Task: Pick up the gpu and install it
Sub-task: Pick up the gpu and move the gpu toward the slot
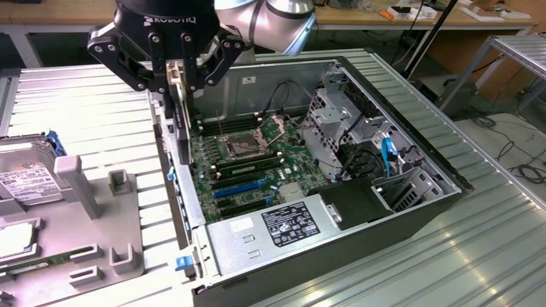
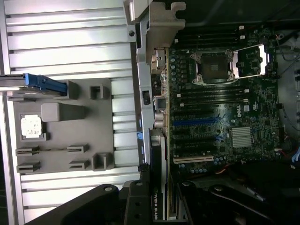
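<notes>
Grey parts tray [image 1: 102, 256] sits closest, at the exterior view's left, a hard drive [image 1: 30, 179] at its edge. Then the gripper [image 1: 181, 86], pinching the gpu [image 1: 176, 112] (held on edge) above the case's rear wall [image 1: 189, 204]; motherboard [image 1: 247, 166] and drive cage [image 1: 341, 121] rightward.

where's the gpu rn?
Exterior view: the gpu hangs on edge in the gripper, over the exterior view's left wall of the open computer case, beside the motherboard.
</notes>
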You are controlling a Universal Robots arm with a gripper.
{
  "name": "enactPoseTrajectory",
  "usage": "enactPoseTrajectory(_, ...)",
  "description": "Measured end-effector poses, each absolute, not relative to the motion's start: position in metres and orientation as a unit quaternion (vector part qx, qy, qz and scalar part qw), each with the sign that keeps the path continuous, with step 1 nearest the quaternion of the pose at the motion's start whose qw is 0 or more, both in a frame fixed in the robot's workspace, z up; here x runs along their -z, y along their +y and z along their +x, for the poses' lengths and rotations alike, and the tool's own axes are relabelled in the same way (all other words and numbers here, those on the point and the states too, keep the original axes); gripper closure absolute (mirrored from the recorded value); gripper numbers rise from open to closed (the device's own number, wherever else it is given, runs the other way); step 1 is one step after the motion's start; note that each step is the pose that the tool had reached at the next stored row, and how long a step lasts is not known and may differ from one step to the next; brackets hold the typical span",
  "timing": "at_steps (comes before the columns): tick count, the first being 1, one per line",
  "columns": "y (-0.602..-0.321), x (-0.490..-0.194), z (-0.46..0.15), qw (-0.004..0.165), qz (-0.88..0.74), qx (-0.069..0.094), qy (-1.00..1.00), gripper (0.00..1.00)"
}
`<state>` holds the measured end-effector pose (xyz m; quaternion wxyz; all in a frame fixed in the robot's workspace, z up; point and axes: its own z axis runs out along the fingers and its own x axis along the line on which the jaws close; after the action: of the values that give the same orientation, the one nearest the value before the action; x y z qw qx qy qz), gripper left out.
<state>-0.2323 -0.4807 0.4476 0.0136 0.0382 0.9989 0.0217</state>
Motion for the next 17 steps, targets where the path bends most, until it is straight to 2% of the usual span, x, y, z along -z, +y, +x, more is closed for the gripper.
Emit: enactPoseTrajectory(17,-0.481,-0.448,-0.212,0.014,0.038,-0.022,0.999,0.73)
